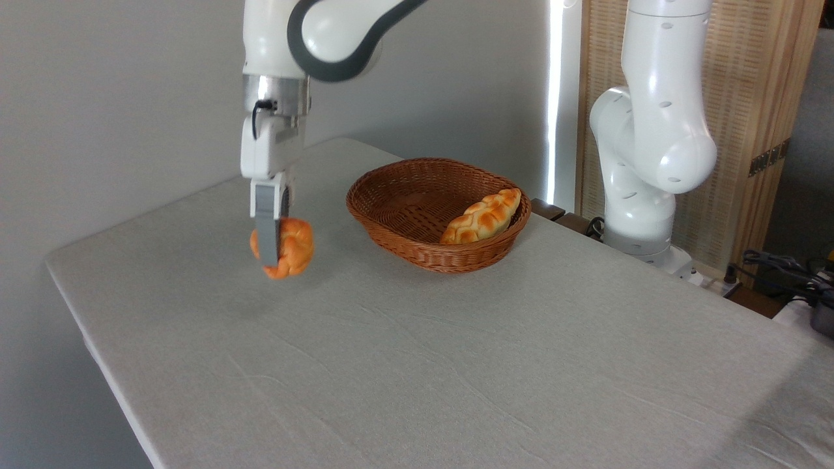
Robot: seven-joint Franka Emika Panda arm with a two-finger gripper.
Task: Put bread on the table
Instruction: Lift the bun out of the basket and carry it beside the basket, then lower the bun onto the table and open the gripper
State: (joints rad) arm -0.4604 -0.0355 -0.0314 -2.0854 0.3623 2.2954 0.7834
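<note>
A small round golden-orange bread [294, 247] hangs in the air just above the table [417, 365], left of the basket. My gripper [273, 251] points down at a slant and is shut on the bread, one grey finger [267, 231] across its front. The other finger is hidden behind the bun. A faint shadow lies on the cloth below it.
A brown oval wicker basket [391, 225] stands right of the gripper, holding a longer braided loaf [483, 217]. The arm's white base [642, 163] rises at the table's far right edge. Cables [782, 267] lie beyond that edge. The table's left edge is well away from the gripper.
</note>
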